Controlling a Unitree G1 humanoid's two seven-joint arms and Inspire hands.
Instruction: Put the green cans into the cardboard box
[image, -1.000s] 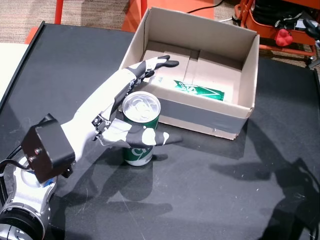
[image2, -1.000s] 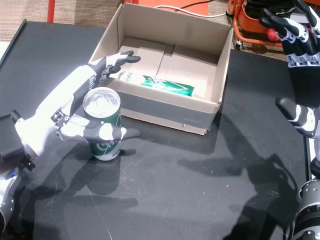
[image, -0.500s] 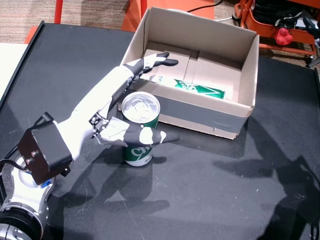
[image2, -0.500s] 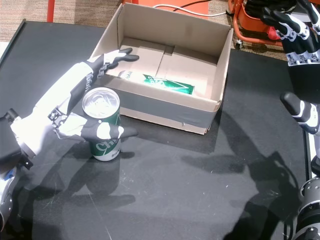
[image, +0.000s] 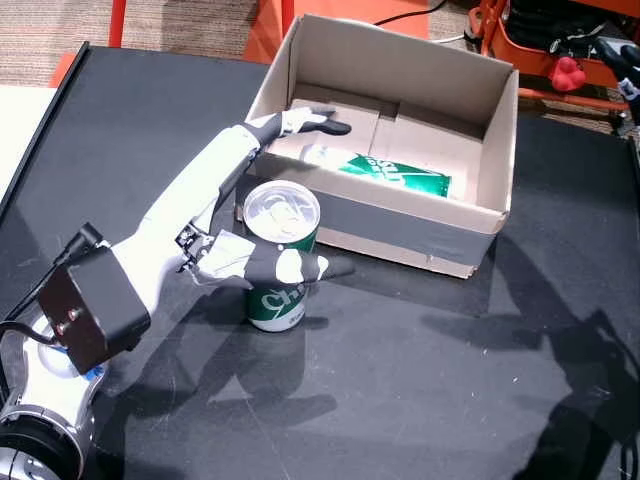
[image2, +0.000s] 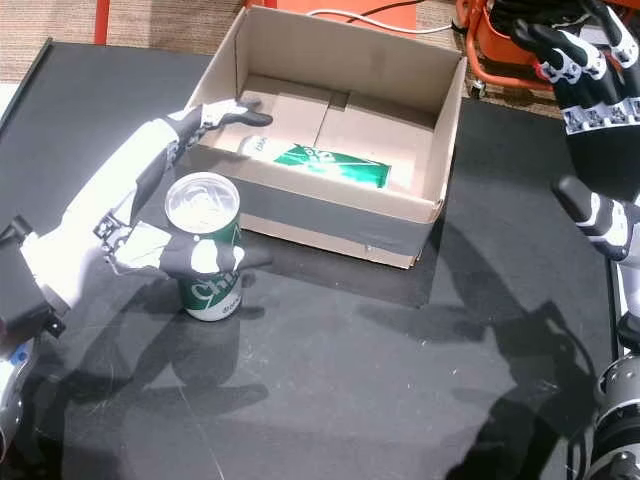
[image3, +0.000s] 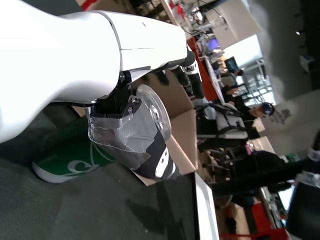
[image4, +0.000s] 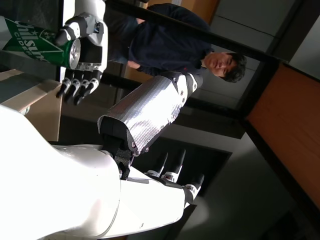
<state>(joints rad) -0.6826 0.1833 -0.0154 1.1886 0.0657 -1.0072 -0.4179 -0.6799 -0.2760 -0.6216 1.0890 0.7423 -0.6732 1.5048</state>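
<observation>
A head view is showing the right hand raised with fingers spread, holding nothing — the other head view is cutting it off. The left hand is cupping the upright green can on the black table, thumb on its front, fingers reaching over the cardboard box wall — not yet clasped. Another green can is lying inside the box.

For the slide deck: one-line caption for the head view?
Left hand open around upright green can beside cardboard box holding another can.
</observation>
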